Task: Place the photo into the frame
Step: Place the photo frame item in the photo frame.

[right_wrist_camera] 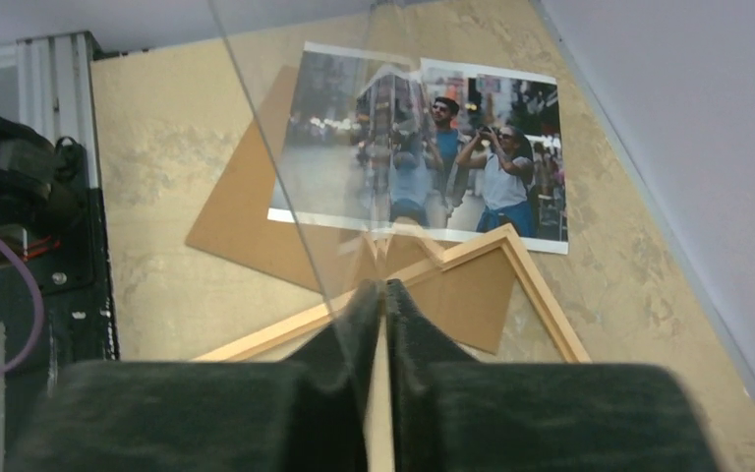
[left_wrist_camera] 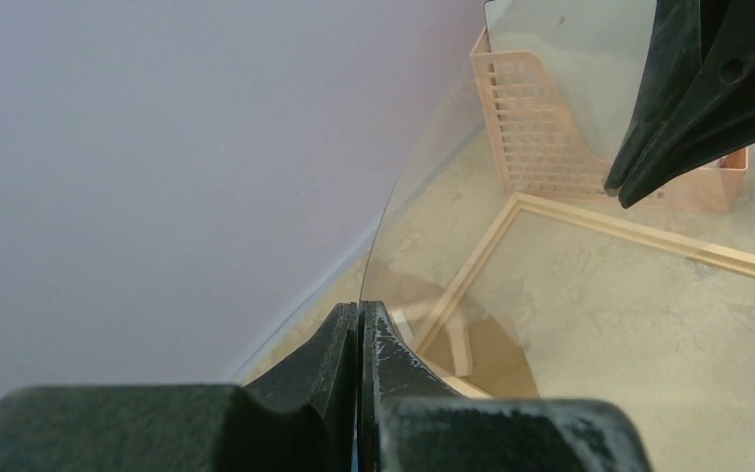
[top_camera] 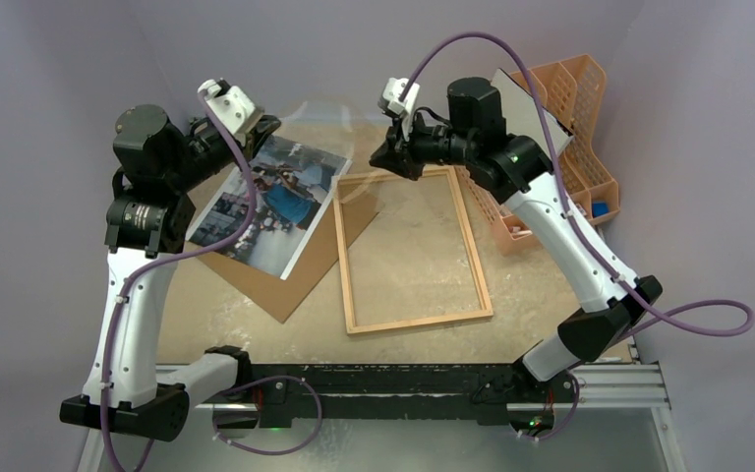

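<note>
Left claw (top_camera: 263, 128) is pressed shut on one edge of the clear pane (left_wrist_camera: 433, 226), up over the far end of the photo. That looks like the point of the hold: with the glazing up and out, the opening is bare for loading. Just left of the frame lies the photo (top_camera: 270, 202), face up on the brown backing panel (top_camera: 290, 285), whose corner reaches under the frame's left rail. Neither claw is on the print. The frame itself lies flat, with little inside it but tabletop. Over its far left corner the right claw (top_camera: 393, 157) is pinching the pane's opposite edge (a sliver of gap, filled by the sheet), so the pane hangs between two grips rather than sagging from one. Right of the frame stands the orange lattice organizer (top_camera: 570, 98), with a grey board (top_camera: 519, 87) leaning in it. My read is that the pane needs parking before the photo goes in.
</note>
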